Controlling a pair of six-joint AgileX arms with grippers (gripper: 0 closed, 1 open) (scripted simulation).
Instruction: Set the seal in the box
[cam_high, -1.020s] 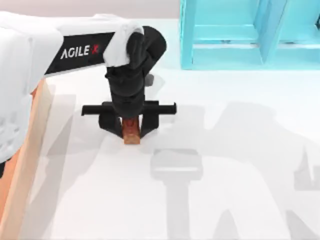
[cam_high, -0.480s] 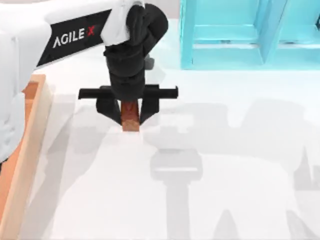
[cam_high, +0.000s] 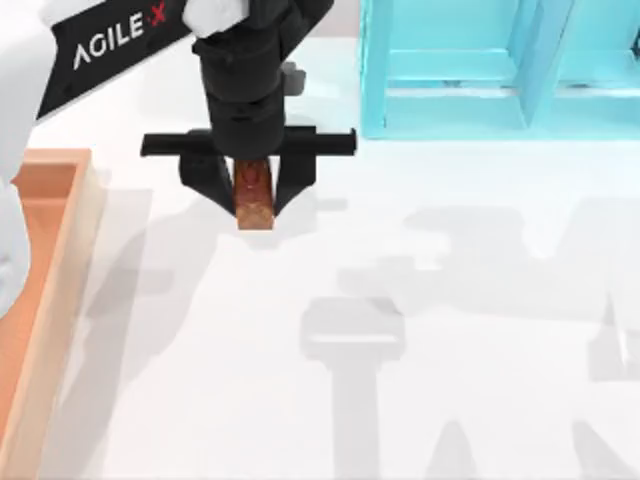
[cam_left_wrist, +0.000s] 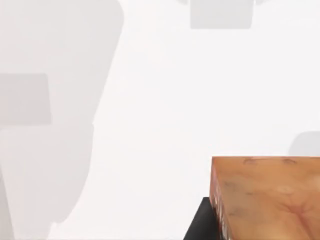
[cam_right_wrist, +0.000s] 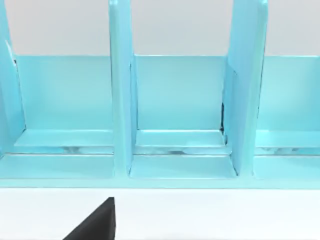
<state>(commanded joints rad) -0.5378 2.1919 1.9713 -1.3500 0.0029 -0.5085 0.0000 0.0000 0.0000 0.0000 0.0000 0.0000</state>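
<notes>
A: Left gripper (cam_high: 255, 195) was at the far left-centre of the table; its two fingers pinched the seal (cam_high: 254, 200) from either side; the block hung between them, apparently clear of the table (cam_high: 450, 300), though contact could not be ruled out from above.

B: And the box (cam_high: 62, 262)?

A: At the table's left edge, to the left of the gripper and well apart from it; the seal was not over its rim. In the left wrist view the seal (cam_left_wrist: 267, 197) showed against bare white table.

B: Progress?

A: Judged roughly halfway: grasp done, lift seemingly done; carry leftward over the rim, lowering and release all left.

B: Right arm?

A: Idle; its wrist view faced the turquoise shelf (cam_right_wrist: 175, 110) at the far right; whether its fingers were apart or together could not be told.
</notes>
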